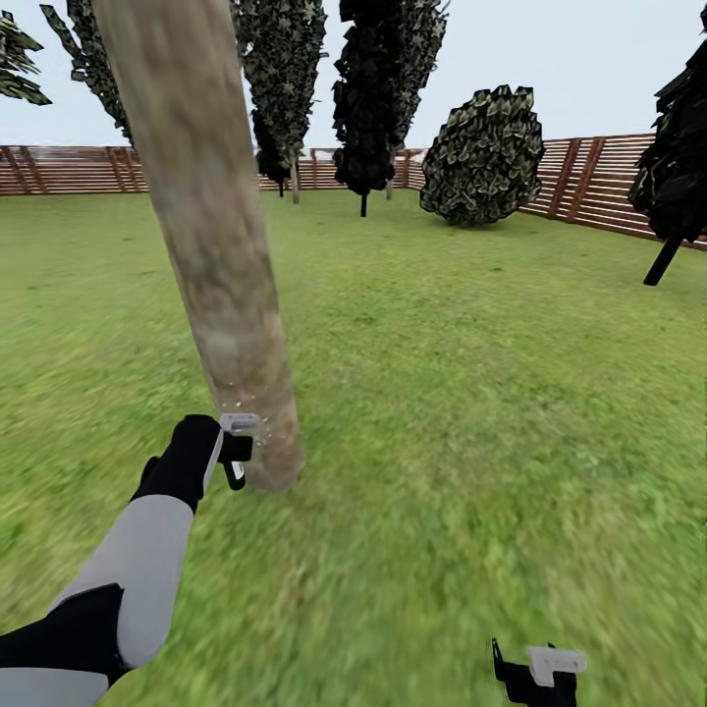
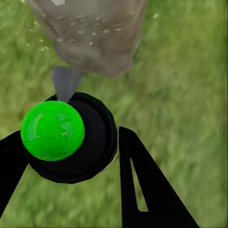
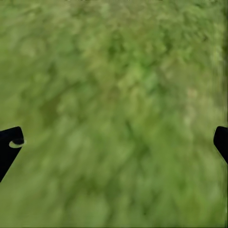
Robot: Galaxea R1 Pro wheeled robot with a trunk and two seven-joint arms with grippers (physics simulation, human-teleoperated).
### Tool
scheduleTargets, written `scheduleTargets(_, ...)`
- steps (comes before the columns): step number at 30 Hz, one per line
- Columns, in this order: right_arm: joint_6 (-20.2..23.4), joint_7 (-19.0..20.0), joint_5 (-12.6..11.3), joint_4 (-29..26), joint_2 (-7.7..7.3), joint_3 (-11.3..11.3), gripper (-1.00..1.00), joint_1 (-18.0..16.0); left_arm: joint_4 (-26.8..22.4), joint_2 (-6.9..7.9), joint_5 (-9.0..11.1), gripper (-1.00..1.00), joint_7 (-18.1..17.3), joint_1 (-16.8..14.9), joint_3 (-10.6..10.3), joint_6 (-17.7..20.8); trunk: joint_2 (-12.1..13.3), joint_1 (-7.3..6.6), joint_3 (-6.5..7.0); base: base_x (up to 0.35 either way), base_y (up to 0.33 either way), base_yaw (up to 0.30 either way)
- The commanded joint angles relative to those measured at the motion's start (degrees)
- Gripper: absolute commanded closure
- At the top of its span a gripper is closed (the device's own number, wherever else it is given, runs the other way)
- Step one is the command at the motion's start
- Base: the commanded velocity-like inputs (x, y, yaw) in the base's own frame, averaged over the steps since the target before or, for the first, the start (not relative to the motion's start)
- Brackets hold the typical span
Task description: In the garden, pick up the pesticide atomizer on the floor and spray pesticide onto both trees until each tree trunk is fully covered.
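Note:
A thick, pale mottled tree trunk (image 1: 221, 275) rises from the lawn just ahead on the left. My left gripper (image 1: 236, 454) hangs close to its base. In the left wrist view the left gripper (image 2: 71, 147) is shut on the pesticide atomizer (image 2: 78, 142), a dark round body with a bright green ball on top. Its grey nozzle points at the trunk (image 2: 95, 42), where pale specks of spray show. My right gripper (image 1: 535, 673) is low at the right, open over bare grass (image 3: 114, 137). The second thick-trunked tree is out of view.
Thin-trunked dark-leaved trees (image 1: 373, 98) and a round dark bush (image 1: 483, 157) stand far back. A brown slat fence (image 1: 589, 182) bounds the lawn behind and to the right. Another dark tree (image 1: 678, 147) leans at the right edge.

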Motion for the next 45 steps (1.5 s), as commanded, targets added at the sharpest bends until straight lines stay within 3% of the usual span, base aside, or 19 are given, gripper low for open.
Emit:
scheduleTargets(1, -0.01, 0.0, 0.0, 0.0, 0.0, 0.0, -1.0, 0.0, 0.0, -0.02, -0.02, 1.0, 0.03, 0.0, 0.03, 0.0, 0.0, 0.0, 0.0, 0.018, -0.27, 0.0)
scheduleTargets(11, 0.01, 0.0, 0.0, -0.03, 0.0, 0.09, -1.0, 0.0, 0.0, -0.14, -0.02, 1.0, 0.11, 0.0, 0.15, 0.0, 0.0, 0.0, 0.0, 0.002, -0.273, 0.204)
scheduleTargets(19, 0.01, 0.0, 0.0, 0.0, 0.0, 0.09, -1.0, 0.0, -3.03, 2.0, -0.14, 1.0, -0.05, 0.16, 0.46, 0.08, 0.0, 0.0, 0.0, 0.0, -0.274, 0.278)
scheduleTargets(30, 0.02, 0.0, 0.0, -0.06, 0.0, 0.09, -1.0, 0.0, -3.08, 0.94, 0.2, 1.0, 0.03, -0.08, 0.22, 0.08, 0.0, 0.0, 0.0, 0.016, -0.274, 0.056)
scheduleTargets(40, 0.02, 0.0, 0.0, 0.0, 0.0, 0.09, -1.0, 0.0, -3.08, 1.89, -0.28, 1.0, 0.03, 0.23, -0.07, 0.0, 0.0, 0.0, 0.0, 0.069, -0.274, 0.063)
scheduleTargets(45, 0.03, 0.0, 0.0, -0.07, 0.0, 0.09, -1.0, 0.0, -3.08, 1.1, -0.03, 1.0, 0.07, 0.35, 0.07, -0.07, 0.0, 0.0, 0.0, 0.063, -0.273, 0.16)
